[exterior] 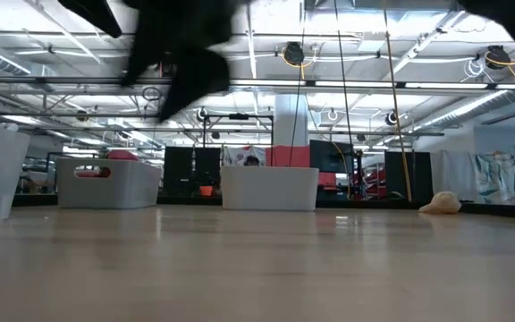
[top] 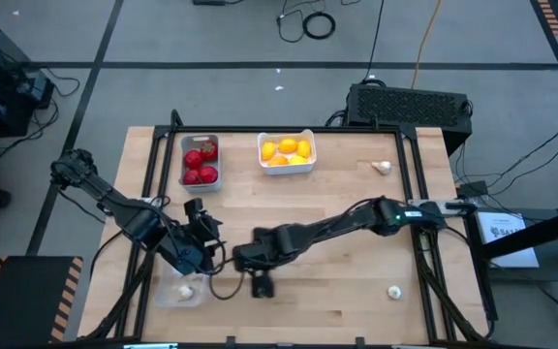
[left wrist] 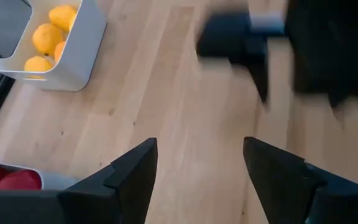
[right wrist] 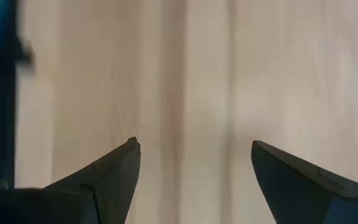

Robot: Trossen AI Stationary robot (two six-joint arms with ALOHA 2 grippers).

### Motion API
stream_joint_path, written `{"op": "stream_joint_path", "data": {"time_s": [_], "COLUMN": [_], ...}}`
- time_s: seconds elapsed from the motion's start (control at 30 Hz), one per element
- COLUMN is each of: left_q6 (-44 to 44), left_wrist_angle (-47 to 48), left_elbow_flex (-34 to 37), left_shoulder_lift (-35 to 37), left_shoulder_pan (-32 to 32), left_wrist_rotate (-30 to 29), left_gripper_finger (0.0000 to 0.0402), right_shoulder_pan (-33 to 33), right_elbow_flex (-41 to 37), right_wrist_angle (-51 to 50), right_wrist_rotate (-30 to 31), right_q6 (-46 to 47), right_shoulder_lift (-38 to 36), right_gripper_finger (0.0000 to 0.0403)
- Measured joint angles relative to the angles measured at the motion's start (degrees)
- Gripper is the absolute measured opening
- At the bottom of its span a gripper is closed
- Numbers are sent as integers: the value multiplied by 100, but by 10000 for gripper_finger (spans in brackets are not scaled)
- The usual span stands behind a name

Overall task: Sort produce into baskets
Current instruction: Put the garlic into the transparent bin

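Three white garlic bulbs (top: 383, 167), red tomatoes (top: 201, 163), yellow lemons (top: 287, 151)

The grey basket (top: 200, 161) sits near the table's far edge and holds several red tomatoes (top: 201, 165). Just to its right stands the white basket (top: 286, 153), filled with yellow-orange lemons (top: 286, 150). The clear basket (top: 180, 291) lies well apart from the grey basket, toward the near edge, with one white garlic bulb (top: 185, 290) inside. Two more garlic bulbs lie loose on the wood: one (top: 382, 167) right of the white basket, another (top: 394, 291) near the front right.
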State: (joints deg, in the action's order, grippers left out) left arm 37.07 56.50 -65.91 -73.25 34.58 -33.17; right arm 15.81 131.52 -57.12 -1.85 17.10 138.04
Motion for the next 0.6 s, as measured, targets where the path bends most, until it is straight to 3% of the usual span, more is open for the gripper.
{"op": "stream_joint_path", "data": {"time_s": [0.27,0.6], "left_q6": [18,59], "left_wrist_angle": [-87,-215], "left_elbow_flex": [0,2], "left_shoulder_lift": [-6,-49], "left_shoulder_pan": [83,273], "left_wrist_rotate": [-31,-150], "left_gripper_finger": [246,246], "right_shoulder_pan": [122,856], "right_elbow_flex": [-5,-423], "right_wrist_angle": [-3253,-3283], "right_wrist_rotate": [-3,-88], "right_q6": [811,532], "right_shoulder_lift": [-689,-1675], "right_gripper_finger": [295,291]}}
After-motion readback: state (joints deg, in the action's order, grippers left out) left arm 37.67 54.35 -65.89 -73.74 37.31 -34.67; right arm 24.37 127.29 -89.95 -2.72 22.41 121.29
